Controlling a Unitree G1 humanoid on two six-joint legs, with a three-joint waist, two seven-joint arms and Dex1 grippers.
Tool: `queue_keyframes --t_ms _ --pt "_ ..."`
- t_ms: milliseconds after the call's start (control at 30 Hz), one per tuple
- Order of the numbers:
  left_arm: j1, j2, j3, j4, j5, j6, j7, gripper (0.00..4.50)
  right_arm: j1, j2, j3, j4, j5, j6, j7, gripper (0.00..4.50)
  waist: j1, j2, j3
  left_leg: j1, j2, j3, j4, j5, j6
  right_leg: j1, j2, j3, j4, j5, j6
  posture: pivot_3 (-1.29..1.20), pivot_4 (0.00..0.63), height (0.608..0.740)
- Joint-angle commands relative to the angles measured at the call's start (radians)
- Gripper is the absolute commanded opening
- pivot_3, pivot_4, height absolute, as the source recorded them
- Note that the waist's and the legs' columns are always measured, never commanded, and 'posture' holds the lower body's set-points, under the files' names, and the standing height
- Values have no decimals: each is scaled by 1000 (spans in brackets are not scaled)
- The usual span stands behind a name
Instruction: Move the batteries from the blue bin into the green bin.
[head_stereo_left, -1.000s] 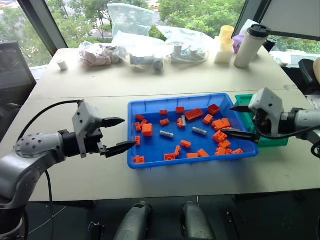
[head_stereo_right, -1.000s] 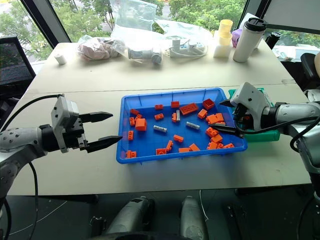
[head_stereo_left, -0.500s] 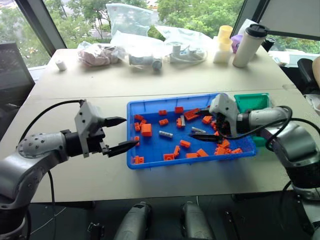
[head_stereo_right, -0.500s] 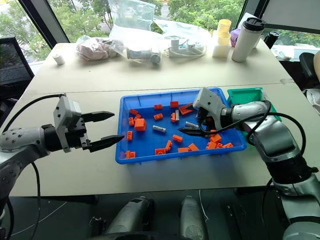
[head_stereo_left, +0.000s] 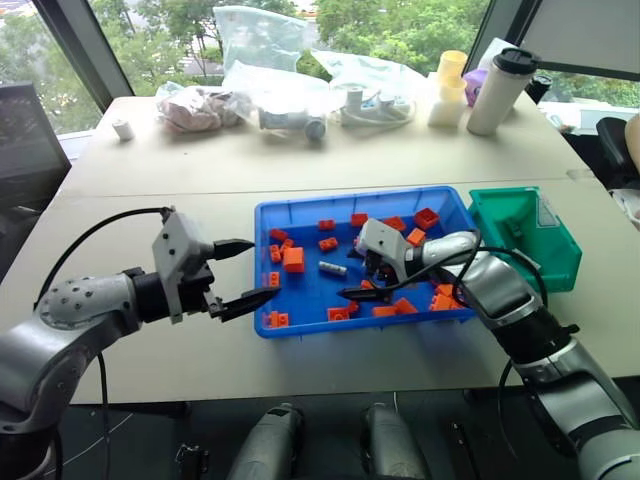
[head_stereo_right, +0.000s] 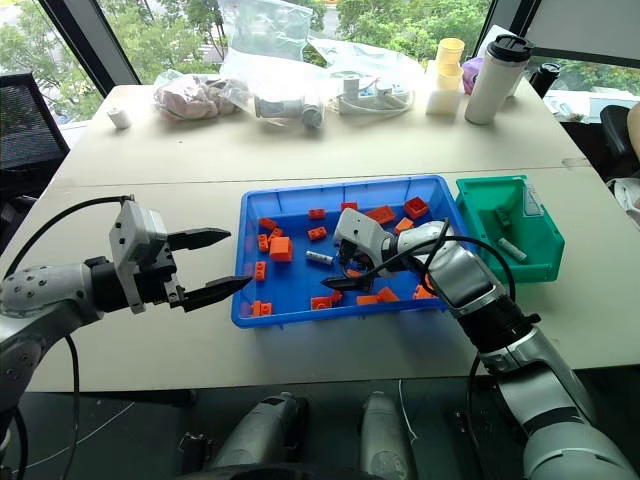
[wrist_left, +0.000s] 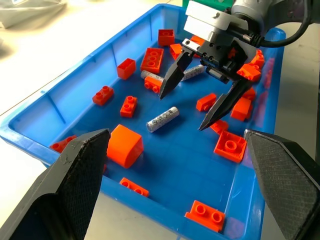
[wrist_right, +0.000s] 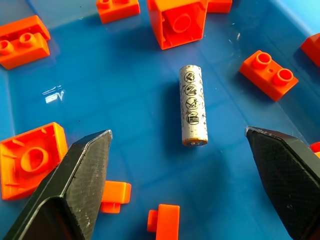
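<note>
The blue bin (head_stereo_left: 305, 292) lies mid-table, strewn with orange bricks (head_stereo_left: 294, 259). A silver battery (head_stereo_left: 333, 268) lies near its middle. My right gripper (head_stereo_left: 352, 277) hangs open low over the bin, its tips just right of that battery. Seen from the right wrist, the battery (wrist_right: 193, 105) lies flat ahead of the spread fingers (wrist_right: 75, 190), untouched. A second battery (wrist_left: 150, 78) lies farther back among bricks. My left gripper (head_stereo_left: 262, 267) stands open and empty at the bin's left rim. The green bin (head_stereo_right: 480, 200), right of the blue one, holds one battery (head_stereo_right: 512, 250).
Along the table's far edge sit clear plastic bags (head_stereo_left: 270, 95), a white tumbler with a black lid (head_stereo_left: 497, 90), stacked yellow cups (head_stereo_left: 450, 85) and a small white roll (head_stereo_left: 124, 129). Bare tabletop lies in front of the bins.
My right gripper has swung left from beside the green bin to the middle of the blue bin and dropped lower, staying open. The left gripper has kept its place.
</note>
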Motion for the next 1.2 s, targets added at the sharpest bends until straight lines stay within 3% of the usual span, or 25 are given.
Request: queue_keyframes --t_ms 33,133,200,333,400,567,667,833,967,1200 --pt "14 -2 28 -34 -3 -12 10 4500 -32 23 13 27 -47 -28 -8 4394 0 0 0 0 0 0 0 0 0 0 0 0 0 0 0 0 150 740" --pt "36 1 45 -41 -1 -18 10 4500 -42 27 46 53 -101 -46 -11 3583 -2 0 0 0 0 0 0 0 0 0 0 0 0 0 0 0 150 740" --pt "43 2 52 -42 0 -20 11 4500 -45 36 46 53 -106 -42 -10 2708 -2 0 0 0 0 0 0 0 0 0 0 0 0 0 0 0 150 740" --pt "44 0 50 -40 8 -26 17 4500 -52 51 42 52 -133 -51 -14 530 -2 0 0 0 0 0 0 0 0 0 0 0 0 0 0 0 150 740" --pt "43 -1 48 -38 9 -29 18 4500 -56 58 33 49 -135 -44 -13 19 -2 0 0 0 0 0 0 0 0 0 0 0 0 0 0 0 150 740" --pt "25 -8 20 -20 21 -46 12 4500 -105 9 -105 -34 -89 32 -26 24 0 0 0 0 0 0 0 0 0 0 0 0 0 0 0 0 150 740" --pt "3 -16 -1 -1 30 -60 2 4500 -110 -126 -279 -76 -57 112 -37 24 11 1 0 -1 -1 0 0 0 0 0 0 0 0 0 0 0 150 740" --pt "-46 -46 -43 52 63 -106 -32 4500 -8 -350 -455 -87 -57 153 -49 24 10 0 0 -1 -1 -1 0 -2 4 1 -1 -1 -2 0 0 0 150 740" --pt "-123 -74 -84 109 79 -134 -65 4500 92 -473 -543 -93 -59 167 -51 24 -1 1 0 0 0 1 -1 -3 5 0 -1 0 -1 0 0 0 150 740" --pt "-268 -147 -142 207 106 -183 -112 4500 213 -530 -588 -80 -50 150 -54 24 -1 2 0 0 0 1 0 -3 4 0 0 0 0 0 0 0 150 740"
